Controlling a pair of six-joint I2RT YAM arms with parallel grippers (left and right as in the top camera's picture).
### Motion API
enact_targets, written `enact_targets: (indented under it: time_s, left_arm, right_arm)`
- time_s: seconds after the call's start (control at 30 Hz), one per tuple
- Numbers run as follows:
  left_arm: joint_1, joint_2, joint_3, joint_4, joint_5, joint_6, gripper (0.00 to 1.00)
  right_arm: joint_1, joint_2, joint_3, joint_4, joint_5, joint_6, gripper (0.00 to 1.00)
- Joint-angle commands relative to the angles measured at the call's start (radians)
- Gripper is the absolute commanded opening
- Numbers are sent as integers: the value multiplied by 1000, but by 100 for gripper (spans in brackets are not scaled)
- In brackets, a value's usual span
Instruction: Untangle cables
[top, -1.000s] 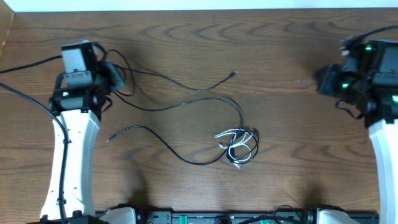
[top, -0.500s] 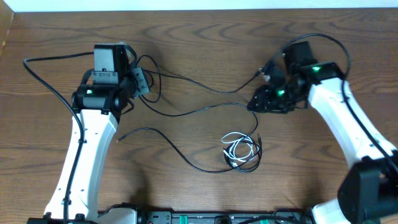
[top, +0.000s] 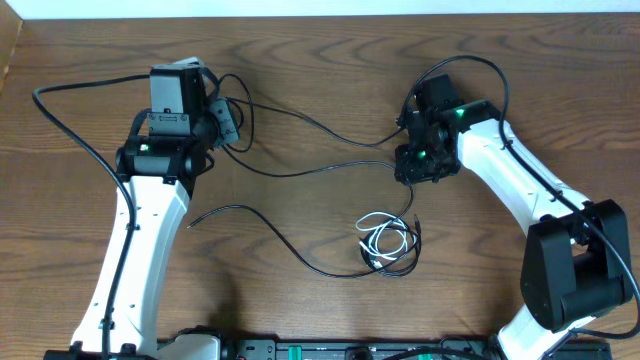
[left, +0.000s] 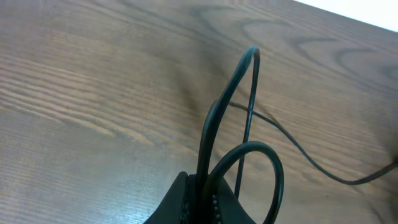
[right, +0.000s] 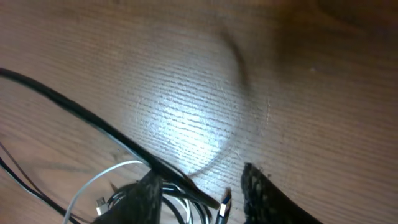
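Several thin black cables (top: 310, 170) run across the wooden table, and a white cable (top: 378, 222) lies coiled with black loops at the lower middle. My left gripper (top: 228, 120) is shut on a black cable (left: 214, 124), which loops up out of the jaws (left: 205, 196). My right gripper (top: 408, 172) is open, low over the table just above the coil. In the right wrist view a black cable (right: 81, 115) crosses in front of one finger, and a small plug end (right: 224, 205) lies between the fingers (right: 202, 196). The white cable (right: 93, 183) shows behind them.
Another long black cable (top: 270, 232) curves from the left middle to the coil. A thicker robot cable (top: 70, 110) arcs off the left arm. The table's far edge (top: 320, 14) runs along the top.
My right arm swung in from the far right and came down beside the cables above the coil. My left gripper shifted right with its cable, then held still.
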Motion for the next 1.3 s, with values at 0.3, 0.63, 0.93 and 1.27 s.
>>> enact_targets:
  time_s: [0.3, 0.63, 0.93, 1.27]
  left_arm:
    - [1, -3, 8, 77, -15, 8, 8]
    - [1, -3, 8, 134, 21, -10, 91]
    - [1, 3, 8, -72, 41, -10, 92]
    - [-23, 62, 8, -119, 328, -9, 92]
  right_arm:
    - [53, 7, -68, 45, -36, -15, 26]
    - [42, -5, -53, 87, 22, 0, 1]
    - [18, -156, 341, 56, 375, 23, 1]
    - [26, -320, 502, 129, 306, 21, 1]
